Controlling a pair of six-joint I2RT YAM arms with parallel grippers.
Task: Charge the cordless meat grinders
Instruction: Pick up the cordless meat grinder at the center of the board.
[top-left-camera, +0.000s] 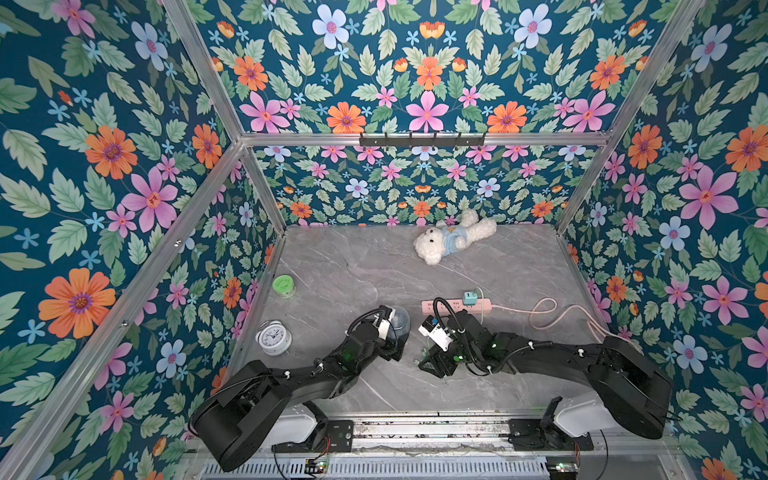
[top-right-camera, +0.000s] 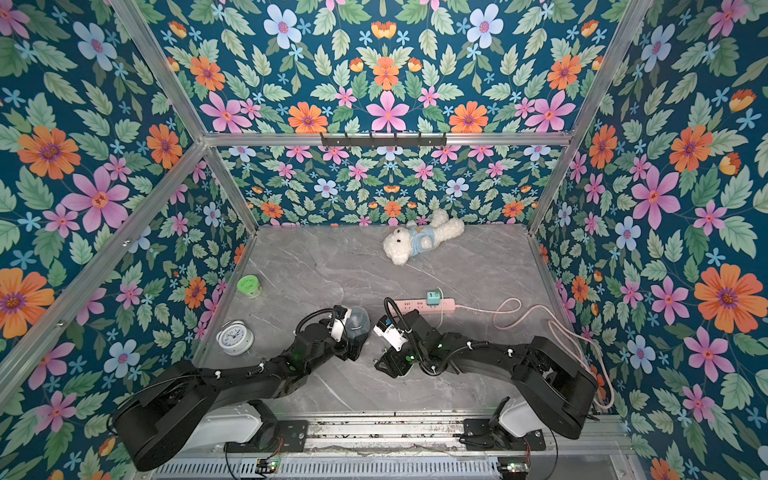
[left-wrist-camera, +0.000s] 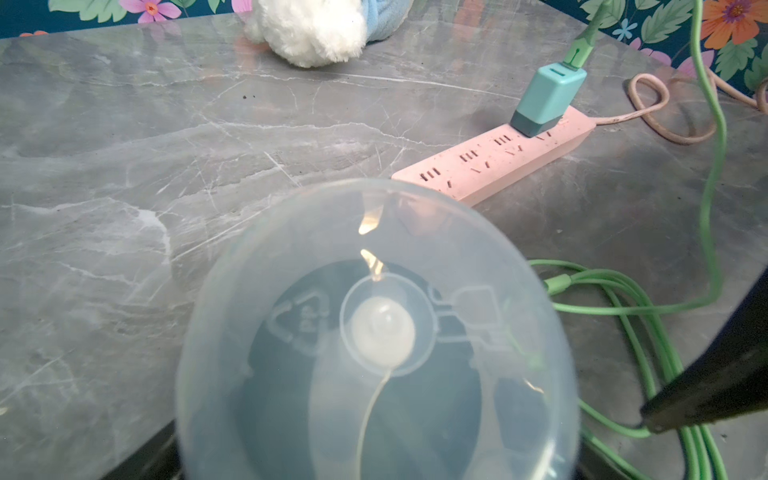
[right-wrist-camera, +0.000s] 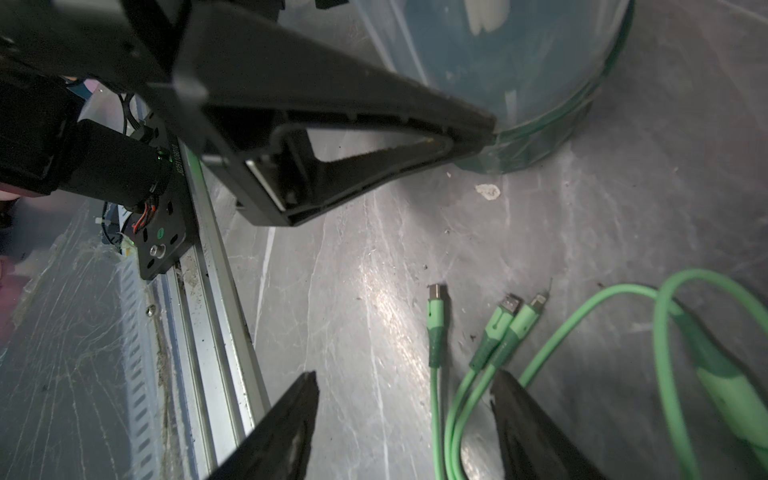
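Marble table (top-left-camera: 353, 266) bears meat grinder (top-left-camera: 398, 322), power strip (top-left-camera: 484, 306), green cable (right-wrist-camera: 435, 332), clock (top-left-camera: 273, 337).

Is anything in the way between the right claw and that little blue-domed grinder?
Yes. A finger of the open left gripper lies across the way, its tip by the grinder base. The green cable plugs lie on the table just ahead of the open right gripper.

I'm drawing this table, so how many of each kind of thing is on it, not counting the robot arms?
Teddy: 1
Clock: 1
Jar: 1
Grinder: 1
Power strip: 1
Charger: 1
Cable: 1
Total: 7
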